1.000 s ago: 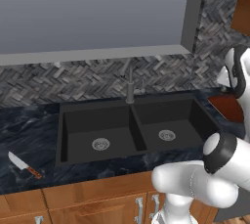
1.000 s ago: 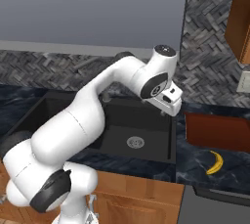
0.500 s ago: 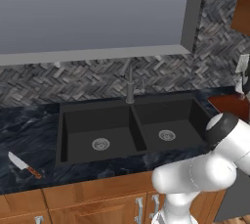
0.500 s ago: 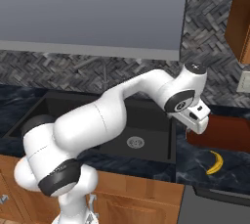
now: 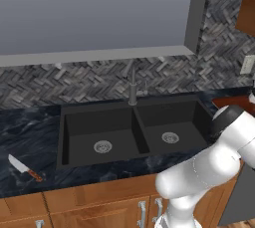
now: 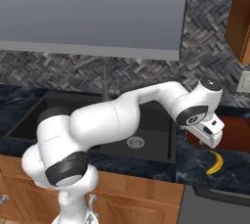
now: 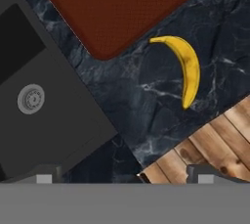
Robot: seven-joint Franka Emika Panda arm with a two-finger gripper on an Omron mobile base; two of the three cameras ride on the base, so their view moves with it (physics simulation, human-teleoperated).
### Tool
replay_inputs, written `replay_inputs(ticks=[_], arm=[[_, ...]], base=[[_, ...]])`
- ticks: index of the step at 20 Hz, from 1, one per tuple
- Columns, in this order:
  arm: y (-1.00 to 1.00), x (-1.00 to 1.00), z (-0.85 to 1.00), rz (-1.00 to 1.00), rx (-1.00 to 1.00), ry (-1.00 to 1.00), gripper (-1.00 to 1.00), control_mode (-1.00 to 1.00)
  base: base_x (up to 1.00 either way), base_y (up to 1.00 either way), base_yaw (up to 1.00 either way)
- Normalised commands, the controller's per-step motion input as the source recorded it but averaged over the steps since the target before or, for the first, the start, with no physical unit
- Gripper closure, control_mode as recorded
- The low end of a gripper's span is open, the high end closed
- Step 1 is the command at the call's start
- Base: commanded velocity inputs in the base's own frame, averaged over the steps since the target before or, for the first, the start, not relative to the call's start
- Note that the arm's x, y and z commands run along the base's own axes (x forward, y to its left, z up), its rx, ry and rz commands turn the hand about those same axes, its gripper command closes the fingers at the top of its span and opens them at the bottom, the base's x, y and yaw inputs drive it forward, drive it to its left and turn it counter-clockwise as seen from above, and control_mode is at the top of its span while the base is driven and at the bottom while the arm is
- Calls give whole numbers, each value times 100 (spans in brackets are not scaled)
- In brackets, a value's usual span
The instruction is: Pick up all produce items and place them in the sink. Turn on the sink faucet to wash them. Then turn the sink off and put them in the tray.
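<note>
One banana on the worktop, claw wide above it

One small curved yellow banana (image 7: 188, 69) lies flat on the black marbled worktop (image 7: 146, 115), to the right of the sink (image 6: 146, 135) and near the worktop's front edge. From the hand camera it sits just beside the reddish-brown tray (image 7: 127, 8) without touching it, with a strip of dark marble between the two. In the right base view the banana (image 6: 214, 163) rests in front of the tray (image 6: 237, 132), which lies flat against the back of the worktop.

The claw (image 7: 122, 174) hangs above the worktop between the sink's right basin and the banana, its two dark tips standing far apart with nothing between them. In the right base view the white arm reaches across the sink and its hand (image 6: 207, 131) points downward over the stretch beside the tray.

The matte black double-basin sink has a round silver drain (image 5: 170, 137) in the right basin and another in the left. The slim dark faucet (image 5: 132, 86) stands upright behind the divider. A red-handled knife (image 5: 24, 167) lies on the worktop well left of the sink.
</note>
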Motion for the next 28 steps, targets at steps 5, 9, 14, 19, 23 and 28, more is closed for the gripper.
replay_inputs(ticks=[5,9,14,19,23,28], arm=[[-30,-2,-26,0,0,0,-100,-100],[-27,0,-22,0,-1,0,-100,-100],[-28,0,-22,0,0,0,-100,-100],[-23,0,-23,0,-1,0,-100,-100],[-18,0,-24,0,-4,0,-100,-100],[-9,0,-27,0,-4,0,-100,-100]], base=[[0,0,0],[0,0,0],[0,0,0],[0,0,0],[0,0,0],[0,0,0]])
